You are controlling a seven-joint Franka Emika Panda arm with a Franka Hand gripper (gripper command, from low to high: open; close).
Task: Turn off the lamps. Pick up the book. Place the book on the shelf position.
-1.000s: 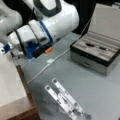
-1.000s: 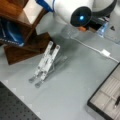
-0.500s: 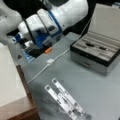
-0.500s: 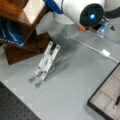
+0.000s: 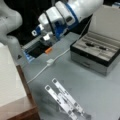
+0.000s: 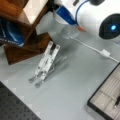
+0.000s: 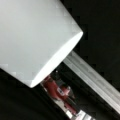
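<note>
Evidently the gripper [image 5: 47, 39] had drifted over the last second from about nine o'clock in a front view toward the middle, and it hung high in the air. Whether the jaws were released or clenched could not be told; nothing showed between them. The work thus looked to be at the lamps. The book [image 5: 10, 75] lay untouched at eight o'clock of the jaws, flat on the shelf position [image 5: 23, 110]. At six o'clock, the metal stand [image 5: 66, 100] stood on the desk [image 5: 100, 85].
</note>
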